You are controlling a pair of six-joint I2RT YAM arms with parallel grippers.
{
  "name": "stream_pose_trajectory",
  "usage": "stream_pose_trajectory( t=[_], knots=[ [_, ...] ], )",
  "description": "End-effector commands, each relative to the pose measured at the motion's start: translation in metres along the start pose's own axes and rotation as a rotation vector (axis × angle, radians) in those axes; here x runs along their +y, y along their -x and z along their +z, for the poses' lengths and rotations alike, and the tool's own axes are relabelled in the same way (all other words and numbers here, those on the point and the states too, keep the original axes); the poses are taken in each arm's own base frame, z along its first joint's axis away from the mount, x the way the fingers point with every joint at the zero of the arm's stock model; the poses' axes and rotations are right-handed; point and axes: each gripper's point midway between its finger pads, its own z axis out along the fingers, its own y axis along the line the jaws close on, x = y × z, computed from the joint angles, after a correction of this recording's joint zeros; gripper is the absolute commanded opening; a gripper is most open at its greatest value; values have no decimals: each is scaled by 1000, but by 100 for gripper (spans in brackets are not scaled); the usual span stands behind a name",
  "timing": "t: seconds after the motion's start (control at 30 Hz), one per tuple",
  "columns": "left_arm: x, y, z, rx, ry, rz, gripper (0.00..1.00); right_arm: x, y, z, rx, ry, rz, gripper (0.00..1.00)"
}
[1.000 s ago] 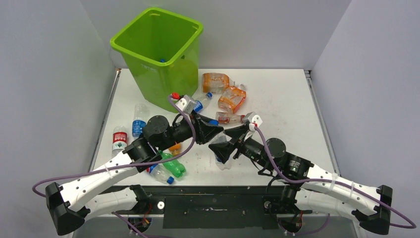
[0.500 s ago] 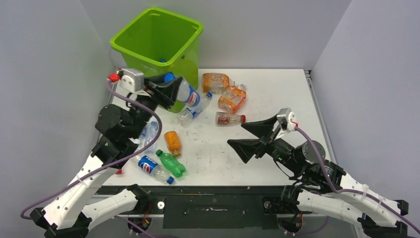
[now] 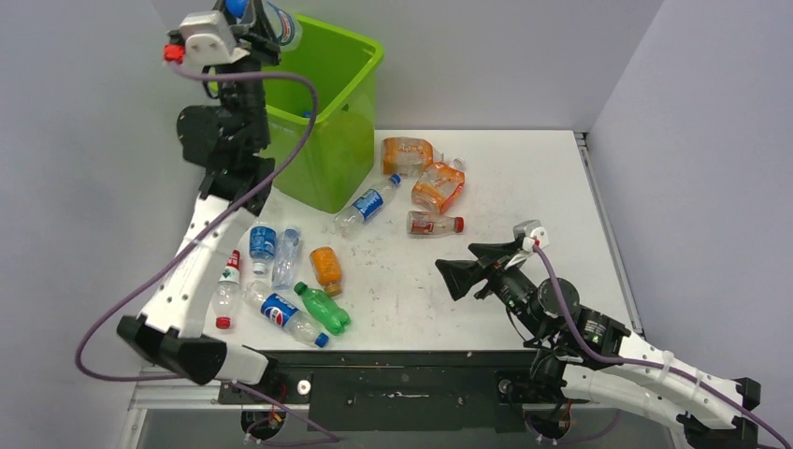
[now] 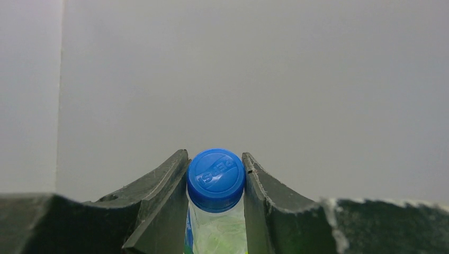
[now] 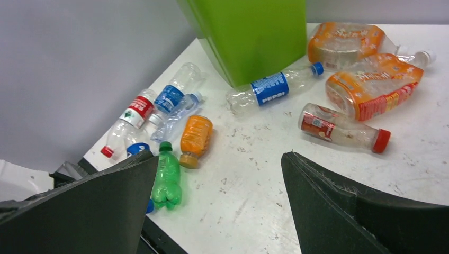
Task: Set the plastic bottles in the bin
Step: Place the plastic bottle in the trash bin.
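Note:
My left gripper point(image 3: 260, 17) is shut on a clear Pepsi bottle point(image 3: 276, 21) with a blue cap point(image 4: 215, 177), held high over the far-left rim of the lime-green bin point(image 3: 367, 58). The fingers point(image 4: 168, 182) pinch the bottle at the neck. My right gripper point(image 3: 455, 261) is open and empty, well above the table's right half, jaws wide apart point(image 5: 218, 159). Several bottles lie on the table: a blue-labelled bottle point(image 3: 367, 206) by the bin's base, two orange ones point(image 3: 438, 187), a red-capped one point(image 3: 432, 224), a small orange one point(image 3: 324, 267) and a green one point(image 3: 323, 309).
More bottles lie at the front left: a Pepsi bottle point(image 3: 281, 313), a blue-labelled one point(image 3: 263, 241), and a red-labelled one point(image 3: 227, 281). The bin point(image 5: 254, 37) stands at the back left, a blue cap point(image 3: 307, 114) inside. Grey walls enclose the table.
My left arm has swung up from the table's middle, carrying the Pepsi bottle to above the bin's rim. My right arm has drawn back to the right, gripper still open.

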Motion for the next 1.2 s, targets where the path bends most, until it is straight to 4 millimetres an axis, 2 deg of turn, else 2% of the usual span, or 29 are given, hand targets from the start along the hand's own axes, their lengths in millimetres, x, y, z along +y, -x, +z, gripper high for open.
stream_pose_trajectory(
  t=[0.0, 0.17, 0.3, 0.4, 0.43, 0.47, 0.5, 0.53, 0.63, 0.67, 0.73, 0.87, 0.97, 1.0, 1.1, 1.13, 1.17],
  knots=[
    [21, -38, 28, 0, 111, 82, 0, -15, 2, 2, -37, -83, 20, 90],
    [37, -90, 62, 38, 176, 165, 0, -23, -8, 6, -24, -121, 1, 90],
    [53, -103, 74, 2, 232, 157, 0, -24, -15, 8, -5, -122, -17, 90],
    [53, -116, 75, 16, 230, 157, 0, -28, -20, 9, 8, -134, -37, 90],
    [53, -117, 75, 17, 230, 152, 5, -29, -22, 9, 14, -139, -45, 90],
    [52, -116, 75, 16, 227, 146, 20, -29, -24, 10, 18, -142, -52, 90],
    [50, -116, 75, 15, 220, 144, 43, -29, -24, 11, 20, -141, -58, 90],
    [49, -115, 76, 19, 217, 141, 58, -29, -25, 12, 26, -141, -63, 90],
    [39, -97, 76, 1, 204, 115, 85, -27, -25, 14, 32, -140, -64, 90],
    [34, -90, 75, -4, 202, 111, 99, -26, -24, 14, 33, -140, -58, 90],
    [20, -75, 69, -5, 195, 116, 96, -25, -25, 15, 34, -137, -48, 90],
    [-24, -45, 41, 16, 121, 127, 96, -21, -23, 17, 40, -130, -39, 90],
    [-53, -30, 7, 77, 23, 127, 96, -21, -18, 18, 35, -141, -36, 90],
    [-59, -24, -8, 108, -8, 124, 96, -23, -15, 18, 31, -156, -40, 90],
    [-69, -32, -63, 249, -107, 75, 96, -39, -11, 18, 12, -251, -62, 90],
    [-64, -28, -84, 294, -137, 44, 96, -46, -10, 16, 2, -295, -61, 90],
    [-63, -38, -104, 360, -159, 10, 96, -53, -9, 15, -7, -330, -58, 90]
  ],
)
